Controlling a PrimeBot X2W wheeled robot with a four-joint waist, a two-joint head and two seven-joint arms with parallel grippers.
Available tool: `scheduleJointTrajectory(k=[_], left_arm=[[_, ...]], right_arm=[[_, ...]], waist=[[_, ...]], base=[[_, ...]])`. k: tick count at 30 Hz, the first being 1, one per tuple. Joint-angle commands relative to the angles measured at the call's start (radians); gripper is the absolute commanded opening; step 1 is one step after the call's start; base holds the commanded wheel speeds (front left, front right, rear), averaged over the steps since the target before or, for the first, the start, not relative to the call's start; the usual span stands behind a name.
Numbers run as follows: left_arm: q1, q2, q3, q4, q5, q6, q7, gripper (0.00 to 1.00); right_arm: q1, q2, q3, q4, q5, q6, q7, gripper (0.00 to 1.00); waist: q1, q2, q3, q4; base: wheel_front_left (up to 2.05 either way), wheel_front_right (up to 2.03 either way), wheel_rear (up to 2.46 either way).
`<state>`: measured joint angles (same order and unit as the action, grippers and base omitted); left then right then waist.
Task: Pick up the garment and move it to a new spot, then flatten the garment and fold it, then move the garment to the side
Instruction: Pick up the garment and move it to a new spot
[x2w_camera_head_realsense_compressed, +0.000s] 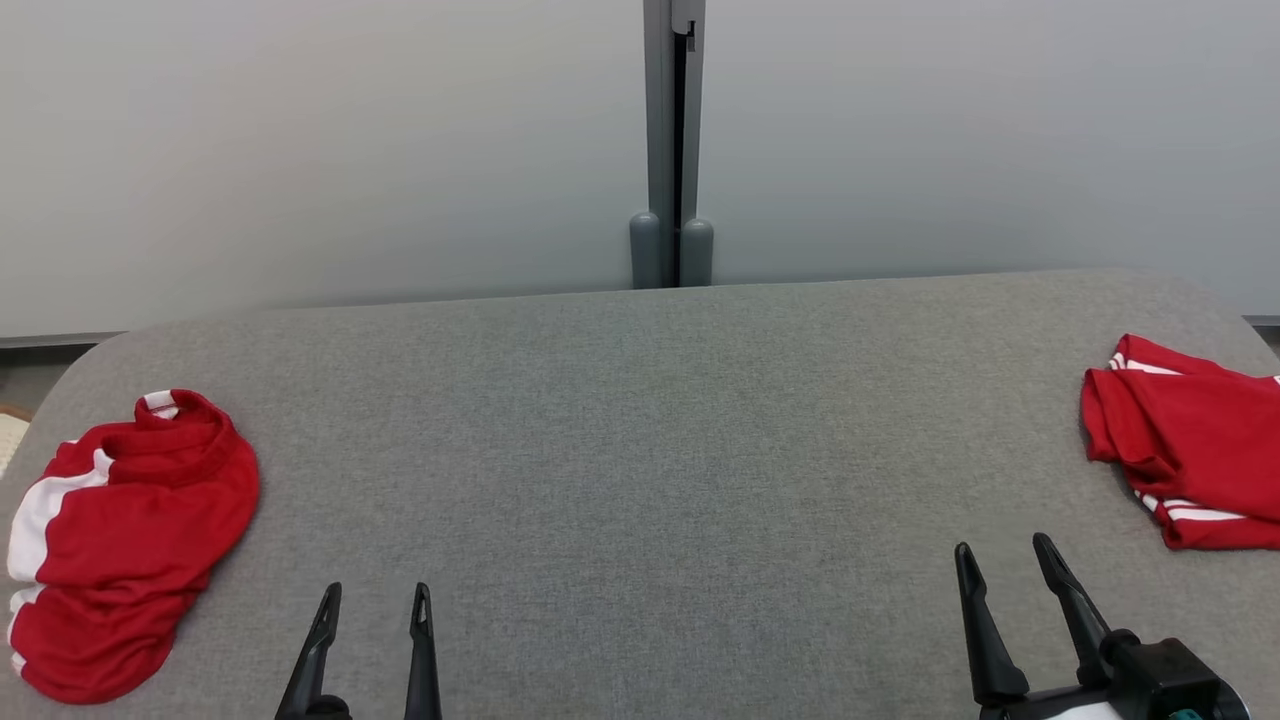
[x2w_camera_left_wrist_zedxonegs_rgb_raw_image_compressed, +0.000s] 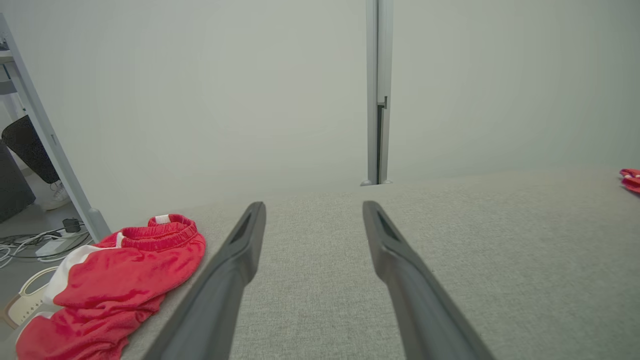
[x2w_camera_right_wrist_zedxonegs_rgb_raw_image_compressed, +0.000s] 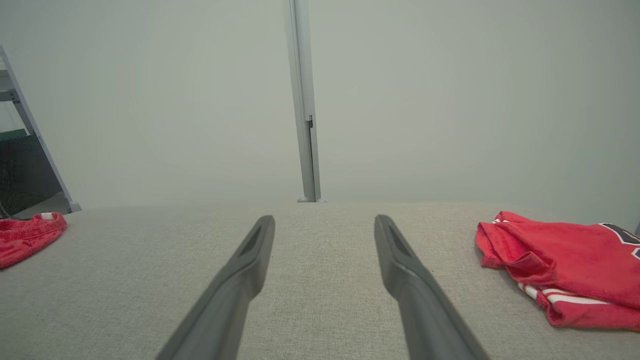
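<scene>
grey cloth covers the table (x2w_camera_head_realsense_compressed: 640, 420), and a grey post (x2w_camera_head_realsense_compressed: 672, 140) stands behind the middle of its far edge. far to the left of the post, toward the near side, lie red shorts (x2w_camera_head_realsense_compressed: 130, 540) with white side stripes, crumpled in a heap with the waistband at the far end. far to the right of the post lies a red shirt (x2w_camera_head_realsense_compressed: 1190, 450) with white stripes, loosely folded and partly cut by the picture edge. the left gripper (x2w_camera_head_realsense_compressed: 377, 592) is on the near side, a little left of the post, its jaws apart and holding nothing. the right gripper (x2w_camera_head_realsense_compressed: 1001, 543) is right of the post, nearer to the shirt, jaws also apart and empty. neither gripper touches the shorts or the shirt.
</scene>
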<state>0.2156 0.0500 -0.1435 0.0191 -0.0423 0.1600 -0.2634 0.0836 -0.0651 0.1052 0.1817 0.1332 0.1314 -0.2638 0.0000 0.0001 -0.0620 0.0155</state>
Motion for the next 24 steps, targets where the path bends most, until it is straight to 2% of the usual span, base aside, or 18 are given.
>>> scheduleJointTrajectory(k=[1, 6, 14, 15, 18, 24], left_arm=[[-0.012, 0.002, 0.002, 0.001, 0.007, 0.002, -0.002, 1.0], [-0.014, 0.002, -0.004, -0.006, 0.005, 0.01, -0.002, 1.0], [-0.001, 0.002, 0.002, -0.006, 0.001, 0.013, -0.002, 1.0], [-0.001, 0.002, 0.002, -0.006, 0.001, 0.013, -0.002, 1.0], [0.01, 0.002, 0.004, -0.01, 0.008, 0.008, -0.002, 1.0], [0.021, 0.002, 0.014, -0.016, 0.016, 0.003, -0.002, 1.0]], right_arm=[[0.007, 0.0, 0.002, 0.002, 0.002, -0.002, -0.001, 1.0], [0.004, 0.0, 0.019, 0.005, -0.006, -0.002, -0.001, 1.0], [0.012, 0.0, 0.054, 0.011, -0.007, -0.002, -0.001, 1.0], [0.012, 0.0, 0.054, 0.011, -0.007, -0.002, -0.001, 1.0], [0.017, 0.001, 0.057, 0.012, -0.001, -0.002, -0.001, 1.0], [0.021, 0.006, 0.063, 0.015, 0.005, -0.002, -0.001, 1.0]], waist=[[0.0, -0.0001, 0.002, 0.017], [0.0, -0.0001, 0.004, 0.076], [0.0, -0.0001, 0.001, 0.217], [0.0, -0.0001, 0.001, 0.217], [0.0, -0.0001, -0.002, 0.294], [0.0, -0.0001, -0.004, 0.398]], base=[[0.0, 0.0, 0.0], [0.0, 0.0, 0.0], [0.0, 0.0, 0.0], [0.0, 0.0, 0.0], [0.0, 0.0, 0.0], [0.0, 0.0, 0.0]])
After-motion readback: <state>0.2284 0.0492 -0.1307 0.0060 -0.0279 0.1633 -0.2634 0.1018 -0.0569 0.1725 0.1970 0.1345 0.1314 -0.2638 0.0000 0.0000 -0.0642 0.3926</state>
